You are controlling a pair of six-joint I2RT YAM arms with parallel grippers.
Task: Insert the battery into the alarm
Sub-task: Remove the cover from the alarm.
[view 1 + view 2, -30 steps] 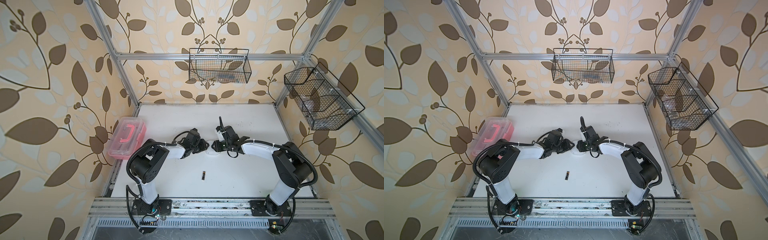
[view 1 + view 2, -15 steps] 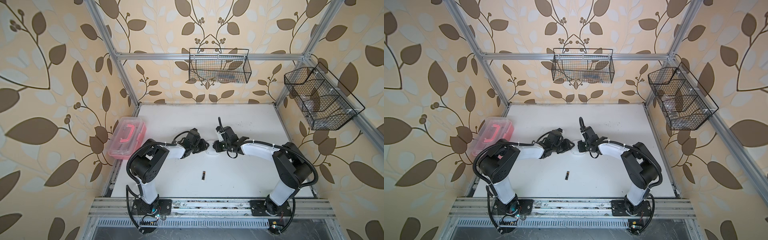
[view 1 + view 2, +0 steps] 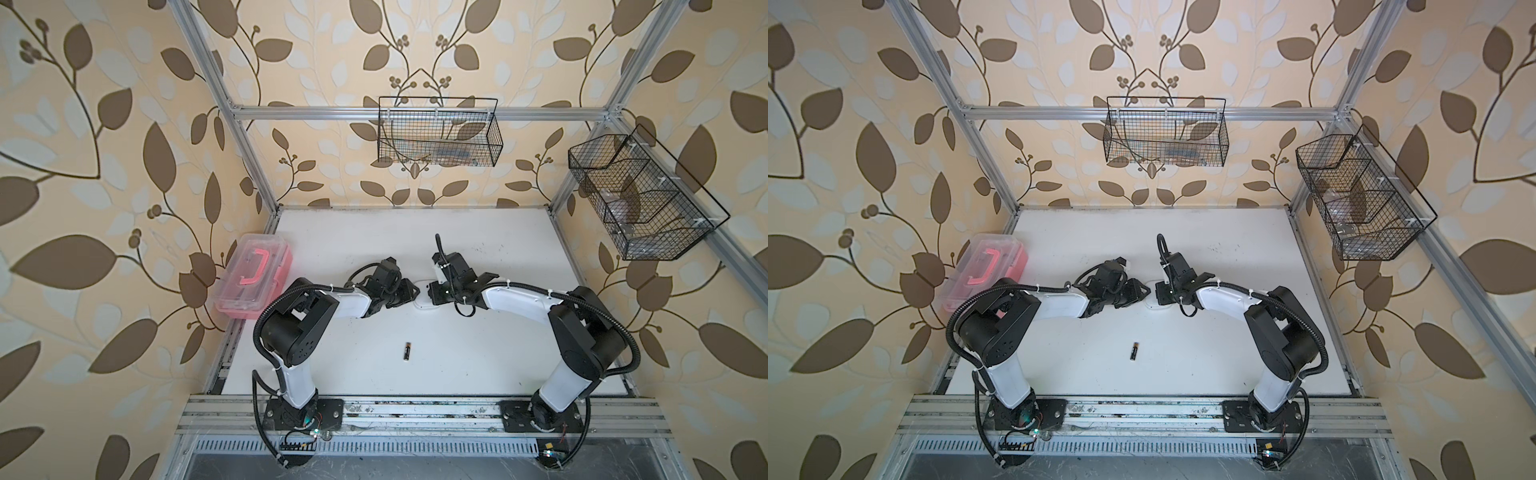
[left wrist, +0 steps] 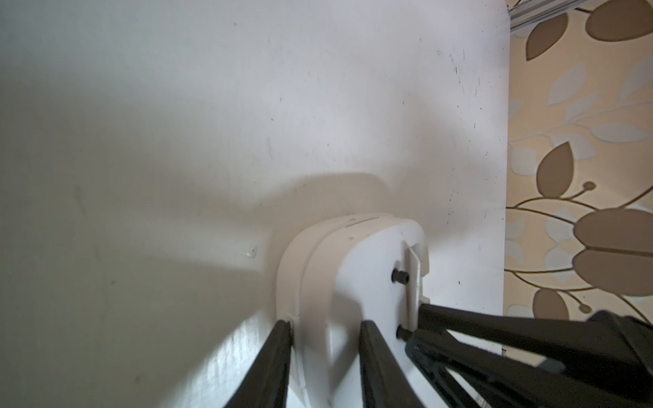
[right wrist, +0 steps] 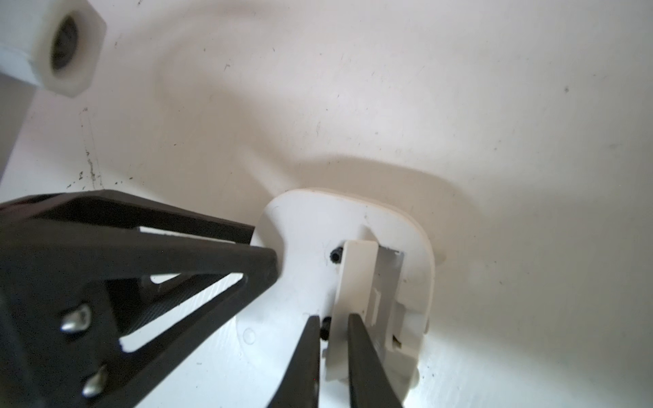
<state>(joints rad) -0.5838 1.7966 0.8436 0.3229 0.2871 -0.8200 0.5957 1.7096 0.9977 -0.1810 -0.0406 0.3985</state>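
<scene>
the alarm (image 3: 424, 305) sat near the middle of the white table (image 3: 478, 353) with its plain back turned up; whether it lay quite flat could not be told. two small black knobs (image 5: 335, 253) showed on that back.

the left gripper (image 4: 325, 325) was clamped on the alarm's rim. one finger (image 4: 279, 353) lay against the side wall and the other (image 4: 374, 353) on the back, both touching, so the jaws stood only as wide as the alarm's thickness.

the right gripper (image 5: 333, 318) reached the alarm from the opposite side. its jaws were drawn narrow, with the near end of the battery cover (image 5: 357, 268) between them. that cover was a white strip tilted up off the back, and the open compartment showed just beside it. one finger (image 5: 367, 360) lay against the cover; whether the other (image 5: 304, 360) pressed it or stood just clear could not be told.

the battery (image 3: 407, 352) lay flat on the table, well apart from the alarm on the side toward the arm bases. its copper-banded end pointed toward the alarm, and neither gripper touched it.

a clear box with a pink handle (image 3: 253, 282) sat beyond the left arm from the alarm, at the table's edge. two black wire baskets (image 3: 438, 133) (image 3: 636, 199) hung on the walls, far past the alarm.
</scene>
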